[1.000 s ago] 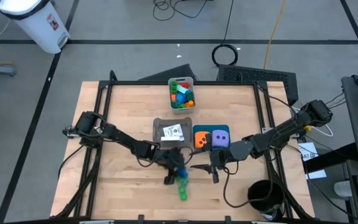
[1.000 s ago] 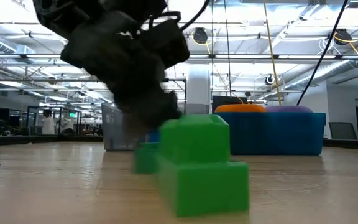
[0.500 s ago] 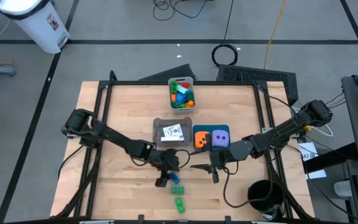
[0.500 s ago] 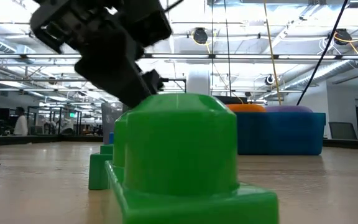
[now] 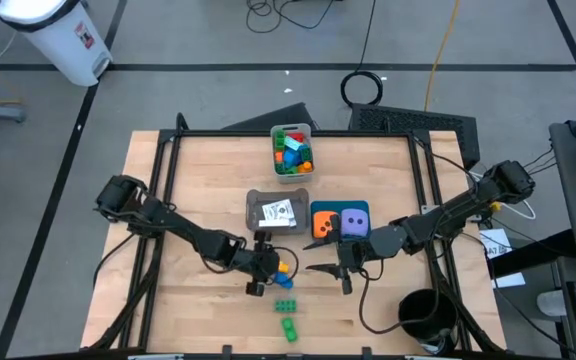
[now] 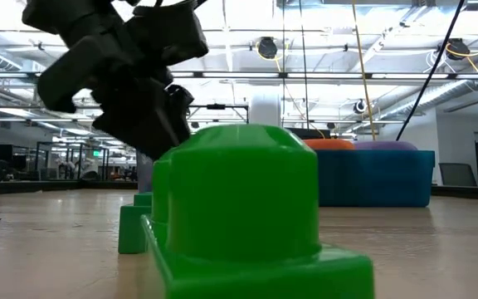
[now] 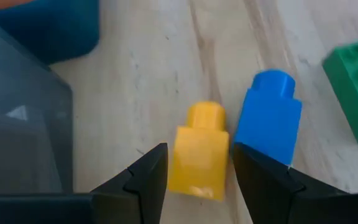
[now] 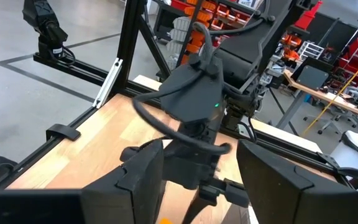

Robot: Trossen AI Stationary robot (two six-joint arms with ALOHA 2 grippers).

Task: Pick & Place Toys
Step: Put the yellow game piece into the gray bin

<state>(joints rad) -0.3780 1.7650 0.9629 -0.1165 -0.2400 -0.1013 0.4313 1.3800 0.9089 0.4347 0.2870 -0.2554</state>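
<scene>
Left gripper is low over the desk, fingers parted around the yellow brick; I can't tell if they touch it. Blue brick lies just beside the yellow one, outside the fingers. Two green bricks sit near the front desk edge. Right gripper waits in front of the teal bin, fingers partly open, nothing held. Orange die and purple die sit in that bin; card in the grey bin; more bricks in the pale bin.
</scene>
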